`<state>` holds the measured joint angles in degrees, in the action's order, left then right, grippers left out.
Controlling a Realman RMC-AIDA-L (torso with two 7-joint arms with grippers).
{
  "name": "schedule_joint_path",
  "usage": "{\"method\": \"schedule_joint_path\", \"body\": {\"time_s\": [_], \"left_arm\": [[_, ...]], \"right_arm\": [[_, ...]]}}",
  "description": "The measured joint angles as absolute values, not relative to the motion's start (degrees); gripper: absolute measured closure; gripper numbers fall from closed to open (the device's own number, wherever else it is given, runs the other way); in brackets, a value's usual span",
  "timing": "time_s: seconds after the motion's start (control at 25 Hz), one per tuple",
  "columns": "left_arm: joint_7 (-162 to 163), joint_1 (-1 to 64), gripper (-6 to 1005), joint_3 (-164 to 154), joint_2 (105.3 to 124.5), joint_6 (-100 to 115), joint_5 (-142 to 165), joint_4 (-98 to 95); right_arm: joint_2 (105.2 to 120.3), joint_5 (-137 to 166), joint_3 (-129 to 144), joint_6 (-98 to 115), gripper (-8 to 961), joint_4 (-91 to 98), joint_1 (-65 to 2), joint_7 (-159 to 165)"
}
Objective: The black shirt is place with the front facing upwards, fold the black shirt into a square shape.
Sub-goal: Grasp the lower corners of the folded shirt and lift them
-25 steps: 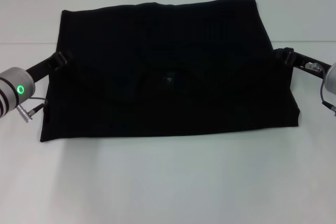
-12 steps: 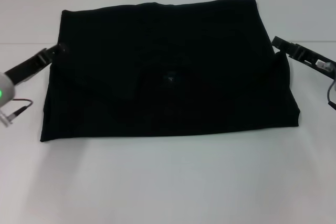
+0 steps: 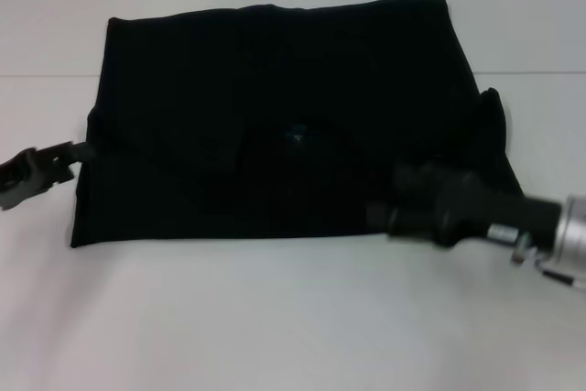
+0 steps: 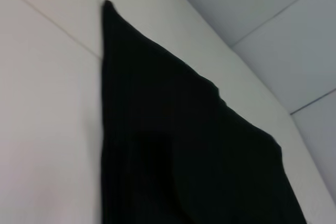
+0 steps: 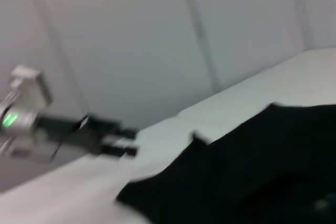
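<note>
The black shirt point(image 3: 275, 125) lies folded flat on the white table point(image 3: 275, 318), with bare table along its near edge. The left gripper point(image 3: 69, 157) sits at its left edge; the right gripper point(image 3: 380, 217) is over the near right corner. Neither gripper's opening can be made out.

Two robot arms, black at the ends and silver behind.

The right gripper point(image 3: 380, 217) is a matte black, thick, rounded body; behind it is a silver metal wrist ring with a small connector and a thin cable. The left gripper point(image 3: 64, 160) is black and angular, with blocky parts. In the right wrist view, the left arm has a light grey block with a green light.
</note>
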<state>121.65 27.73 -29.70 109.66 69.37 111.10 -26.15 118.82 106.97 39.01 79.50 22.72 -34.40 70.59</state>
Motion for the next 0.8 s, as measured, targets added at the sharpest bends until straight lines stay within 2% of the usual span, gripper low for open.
{"method": "schedule_joint_path", "body": {"time_s": [0.04, 0.16, 0.8], "left_arm": [[121.73, 27.40, 384, -29.71, 109.75, 69.29, 111.25, -26.70], [121.55, 26.95, 381, -29.93, 110.14, 69.05, 112.18, -27.16], [120.79, 27.02, 379, -33.73, 111.48, 65.78, 114.47, -27.08]], "right_arm": [[119.26, 107.08, 40.26, 79.59, 41, 22.69, -34.19, 69.10], [119.87, 107.11, 43.86, 79.22, 45, 22.04, -34.07, 66.29], [120.15, 106.74, 45.58, 78.89, 53, 19.78, -34.27, 62.48]]}}
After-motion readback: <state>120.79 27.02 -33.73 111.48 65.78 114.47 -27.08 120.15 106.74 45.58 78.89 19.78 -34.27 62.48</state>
